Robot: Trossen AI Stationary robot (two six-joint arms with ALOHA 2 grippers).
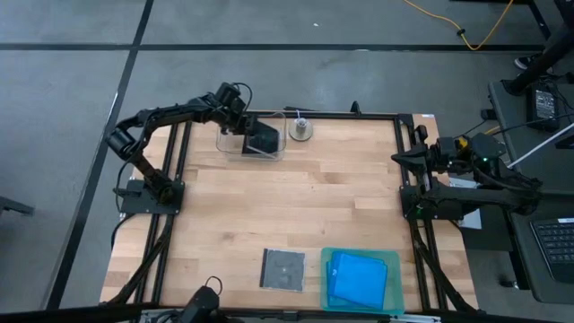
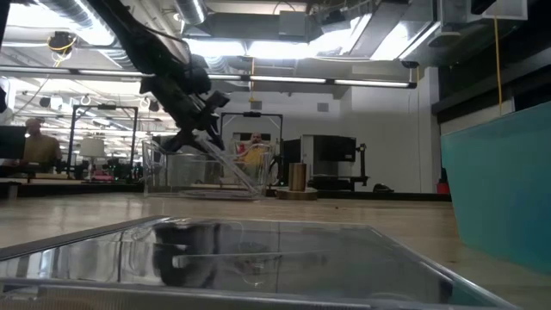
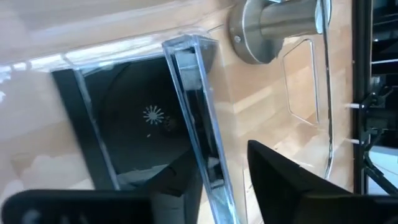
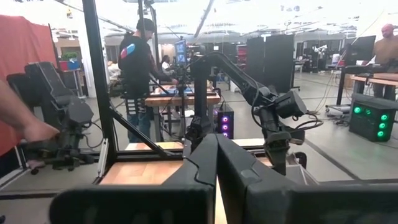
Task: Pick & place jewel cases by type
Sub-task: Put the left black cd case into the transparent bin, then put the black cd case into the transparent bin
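Much of the clear rectangular plastic tub [image 1: 252,144] at the far edge of the pale wooden counter [image 1: 269,206] is covered by the left gripper [image 1: 254,135] in the high view, so how many cases lie in it cannot be told. A dark square jewel case [image 3: 134,121] with a disc outline is seen lying flat in the tub from the left wrist view, and a second thin clear-edged case [image 3: 198,118] stands tilted on its edge between the gripper's two dark fingers [image 3: 283,180], which are spread slightly; whether they touch it cannot be told. Beside the tub stands a round silver metal weight with a stem [image 1: 300,130], cut off in the left wrist view.

Near the front edge, one grey-black square jewel case [image 1: 282,268] lies flat on the bare wood, blurred and filling the foreground of the low view. Just beside it, bright blue rectangular cases [image 1: 357,278] are stacked in the teal-green square tray [image 1: 392,260]; their number cannot be made out.

The right gripper [image 1: 401,159] is held at the counter's right edge, its fingers pressed together. People are visible beyond the counter only in the low and right wrist views.
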